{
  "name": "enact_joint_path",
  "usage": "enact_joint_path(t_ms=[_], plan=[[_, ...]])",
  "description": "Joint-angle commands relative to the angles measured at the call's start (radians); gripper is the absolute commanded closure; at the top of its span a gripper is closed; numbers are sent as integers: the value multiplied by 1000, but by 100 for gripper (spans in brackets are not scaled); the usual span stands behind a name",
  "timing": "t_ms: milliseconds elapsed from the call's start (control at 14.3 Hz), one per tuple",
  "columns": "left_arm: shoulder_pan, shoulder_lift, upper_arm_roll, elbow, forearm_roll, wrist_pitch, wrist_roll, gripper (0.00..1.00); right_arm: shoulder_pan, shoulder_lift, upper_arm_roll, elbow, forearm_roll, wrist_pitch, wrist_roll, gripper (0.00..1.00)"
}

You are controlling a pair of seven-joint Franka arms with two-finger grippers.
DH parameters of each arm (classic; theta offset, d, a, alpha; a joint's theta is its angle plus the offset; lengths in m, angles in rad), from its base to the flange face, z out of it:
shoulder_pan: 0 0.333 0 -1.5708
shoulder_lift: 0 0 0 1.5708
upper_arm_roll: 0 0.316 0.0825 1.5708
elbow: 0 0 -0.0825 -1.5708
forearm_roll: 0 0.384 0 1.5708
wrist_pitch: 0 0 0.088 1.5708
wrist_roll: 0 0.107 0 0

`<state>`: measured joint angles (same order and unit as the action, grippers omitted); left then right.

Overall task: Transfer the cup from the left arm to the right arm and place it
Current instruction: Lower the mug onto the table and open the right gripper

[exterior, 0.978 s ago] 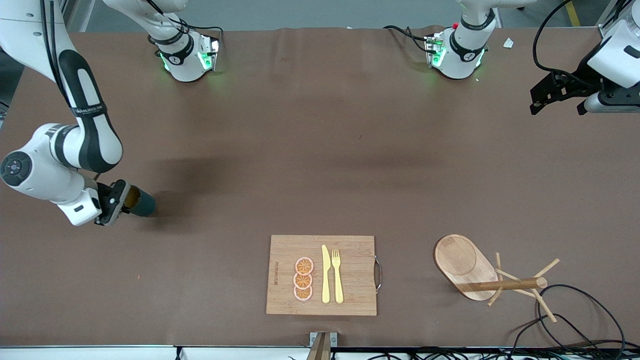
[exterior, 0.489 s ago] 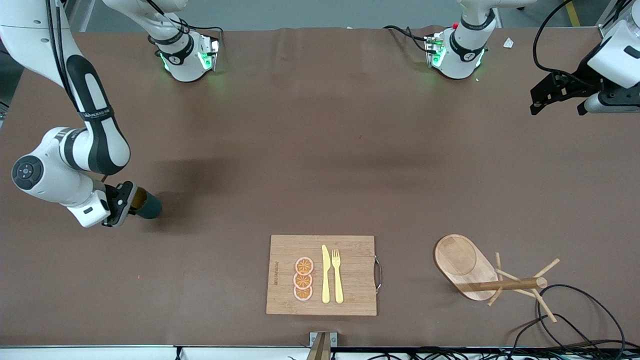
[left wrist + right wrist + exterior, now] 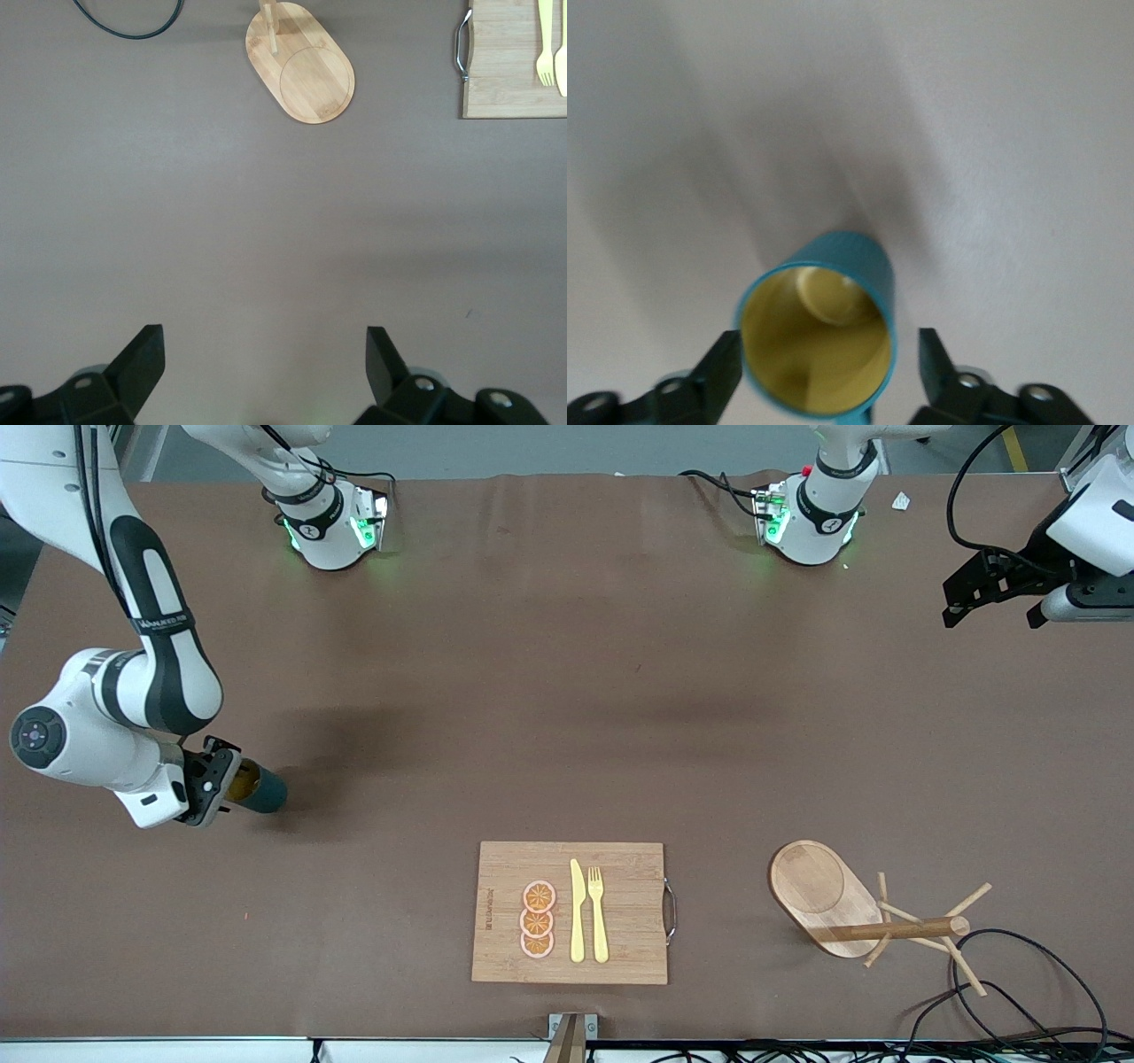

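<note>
The teal cup [image 3: 262, 792] with its mustard-yellow inside [image 3: 816, 347] is low at the table toward the right arm's end, mouth facing the wrist camera. My right gripper [image 3: 232, 781] is open around it. One finger [image 3: 725, 365] sits close by the rim, while the other finger [image 3: 933, 352] stands clear with a gap of table showing. The cup's handle pokes out at the frame's edge [image 3: 866, 414]. My left gripper [image 3: 990, 613] waits high over the left arm's end of the table, open [image 3: 264, 356] with nothing between its fingers.
A wooden cutting board [image 3: 620, 868] carrying orange slices [image 3: 538, 919], a yellow knife [image 3: 577, 912] and a yellow fork [image 3: 598, 914] lies near the front camera. A wooden mug tree [image 3: 895, 930] on an oval base [image 3: 811, 881] stands toward the left arm's end, with black cables [image 3: 1019, 992] beside it.
The right gripper's jaws have spread from shut on the cup to open around it. The right hand has shifted slightly; the cup has stayed almost in place. The left arm has barely moved.
</note>
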<state>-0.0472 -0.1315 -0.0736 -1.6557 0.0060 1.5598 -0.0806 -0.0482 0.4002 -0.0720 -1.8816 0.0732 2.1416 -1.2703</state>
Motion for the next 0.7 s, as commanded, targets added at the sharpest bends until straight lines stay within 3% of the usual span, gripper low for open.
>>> enact_joint_path(t_ms=[0, 349, 628], plan=[[1, 4, -5, 16, 19, -6, 15, 0, 2, -95, 8, 18, -15, -115, 220, 0], [-3, 15, -6, 22, 22, -9, 15, 0, 7, -201, 6, 32, -18, -218, 492, 0], [-2, 15, -5, 30, 29, -35, 16, 0, 1, -218, 0, 165, -24, -395, 644, 0]])
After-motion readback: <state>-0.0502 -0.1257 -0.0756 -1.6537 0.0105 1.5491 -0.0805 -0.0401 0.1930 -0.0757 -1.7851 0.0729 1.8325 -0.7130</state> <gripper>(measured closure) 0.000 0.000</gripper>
